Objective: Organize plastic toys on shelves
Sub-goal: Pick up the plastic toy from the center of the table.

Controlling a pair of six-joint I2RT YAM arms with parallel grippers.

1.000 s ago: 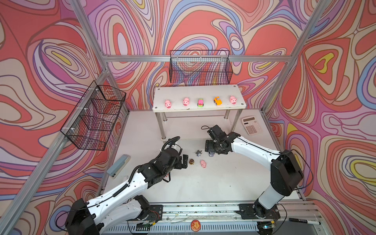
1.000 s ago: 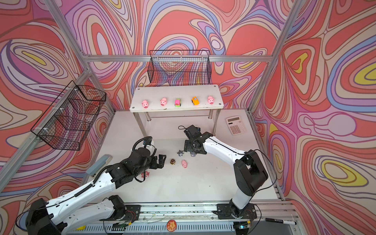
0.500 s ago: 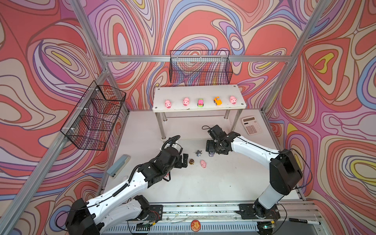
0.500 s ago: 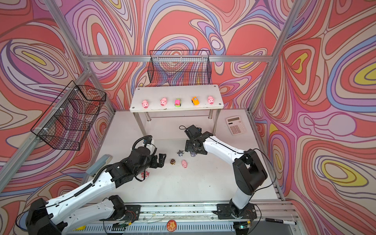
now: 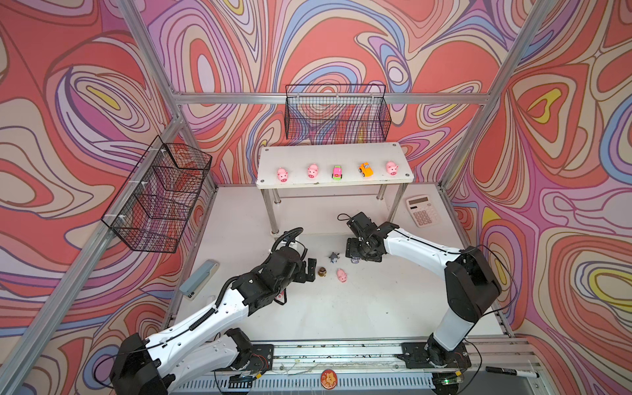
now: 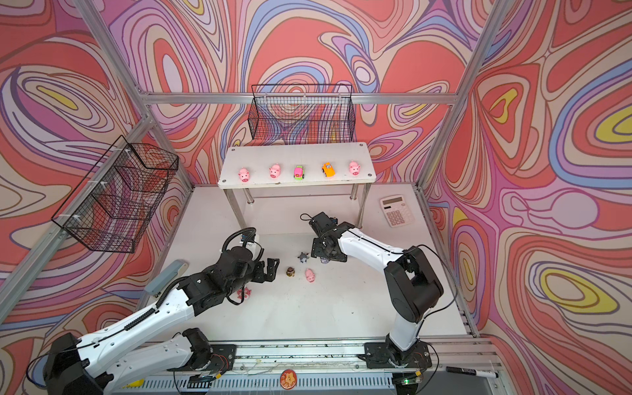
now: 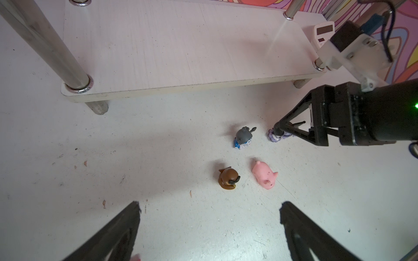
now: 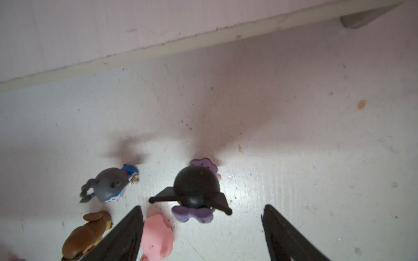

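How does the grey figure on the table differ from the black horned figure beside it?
The grey figure has a grey head and blue body; the black horned figure has a black head and purple body. The black horned figure sits at the tips of the open right end effector; the grey figure stands outside them. Both are small toys on the table.

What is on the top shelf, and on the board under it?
On the top shelf, a row: pig, pig, pink-green car, orange car, pig. The lower board is bare where the left wrist view shows it; in both top views most of it shows, bare, below the top shelf's front edge.
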